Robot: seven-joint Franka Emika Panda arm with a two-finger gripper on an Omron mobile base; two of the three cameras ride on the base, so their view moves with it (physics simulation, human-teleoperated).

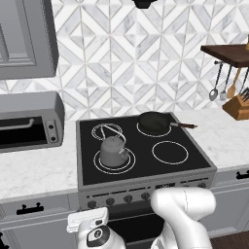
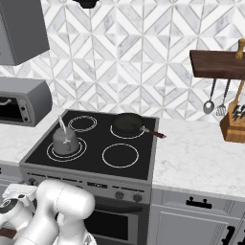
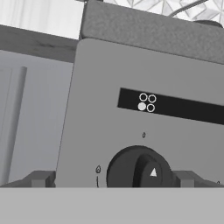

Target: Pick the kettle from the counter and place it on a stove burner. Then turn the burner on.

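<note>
Glossy white rounded arm (image 1: 185, 206) segments, dark joint caps (round)

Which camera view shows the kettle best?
The left base view: the kettle stands whole on the large front-left burner, handle and all. The right base view shows it smaller; the hand view catches what may be its wire handle.

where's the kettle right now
The kettle sits on the large front-left burner of the black cooktop, in front of a smaller ringed burner and diagonally across from the frying pan.
</note>
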